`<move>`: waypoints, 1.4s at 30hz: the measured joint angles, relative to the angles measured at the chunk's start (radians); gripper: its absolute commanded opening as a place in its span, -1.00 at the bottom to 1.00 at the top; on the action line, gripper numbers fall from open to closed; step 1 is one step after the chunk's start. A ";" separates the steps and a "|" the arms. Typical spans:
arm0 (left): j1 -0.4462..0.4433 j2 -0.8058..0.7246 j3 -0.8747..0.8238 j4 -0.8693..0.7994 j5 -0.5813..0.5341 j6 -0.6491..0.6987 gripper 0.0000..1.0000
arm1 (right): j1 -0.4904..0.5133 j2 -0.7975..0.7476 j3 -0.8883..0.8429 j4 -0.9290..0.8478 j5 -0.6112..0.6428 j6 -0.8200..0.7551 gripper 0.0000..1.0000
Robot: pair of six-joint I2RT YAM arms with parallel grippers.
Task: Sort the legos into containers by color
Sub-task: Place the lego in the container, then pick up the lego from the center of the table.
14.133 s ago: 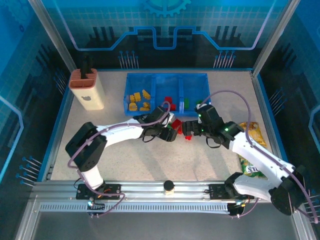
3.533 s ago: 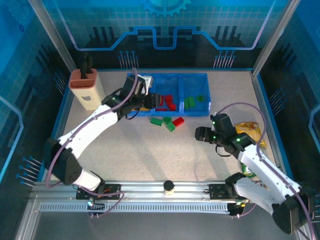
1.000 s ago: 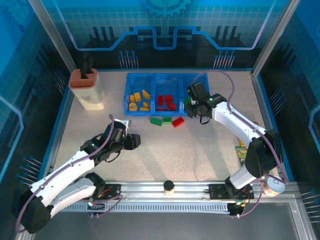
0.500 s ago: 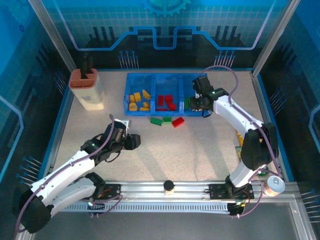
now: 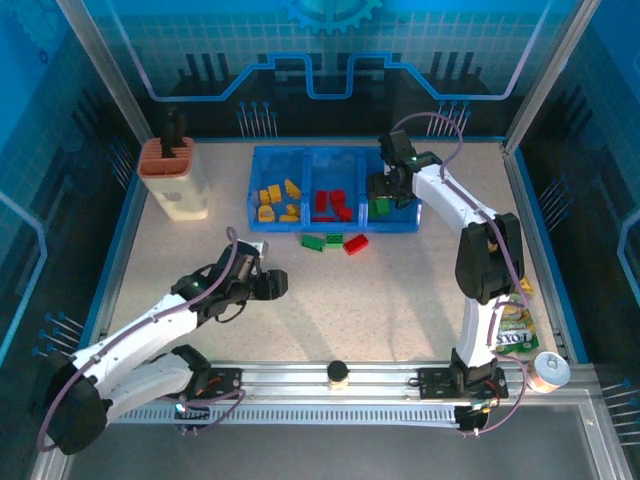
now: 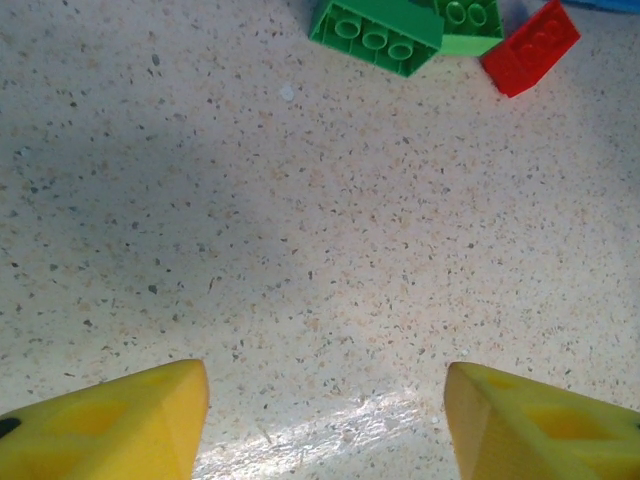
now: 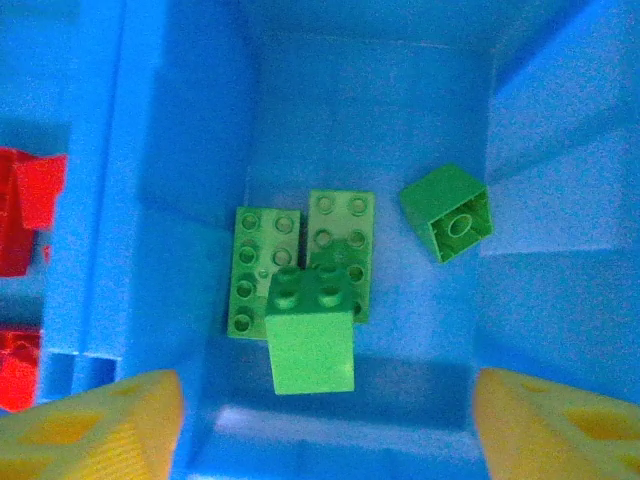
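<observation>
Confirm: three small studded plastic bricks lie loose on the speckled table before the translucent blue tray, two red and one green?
Colours are swapped: on the speckled table before the translucent blue plastic tray lie a long green studded brick, a second green brick and one red brick, so two green, one red. The left wrist view shows it.

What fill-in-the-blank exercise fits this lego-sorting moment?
The open right end effector hangs over the compartment of ___ studded bricks in the translucent blue plastic tray. Beside the small red studded brick on the speckled table lie ___ green studded bricks. The tray's middle compartment holds ___ bricks.
Missing: green; two; red.
</observation>
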 measured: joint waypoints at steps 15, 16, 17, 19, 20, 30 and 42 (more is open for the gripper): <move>-0.003 0.579 0.410 0.035 -0.006 0.164 0.72 | 0.043 -0.527 -0.422 0.097 -0.028 0.041 0.89; -0.004 0.626 0.447 0.030 -0.016 0.180 0.73 | 0.043 -0.554 -0.456 0.099 -0.027 0.044 0.89; -0.003 0.661 0.475 0.022 -0.024 0.190 0.73 | 0.043 -0.573 -0.483 0.098 -0.028 0.047 0.90; -0.003 0.750 0.550 -0.004 -0.052 0.220 0.73 | 0.043 -0.615 -0.536 0.100 -0.029 0.051 0.91; -0.003 0.781 0.578 -0.014 -0.061 0.232 0.74 | 0.042 -0.632 -0.555 0.099 -0.030 0.055 0.92; -0.003 0.962 0.754 -0.130 -0.157 0.344 0.81 | 0.004 -0.770 -0.690 0.123 -0.053 0.081 0.93; -0.003 1.041 0.822 -0.166 -0.155 0.370 0.66 | -0.002 -0.797 -0.741 0.151 -0.076 0.100 0.93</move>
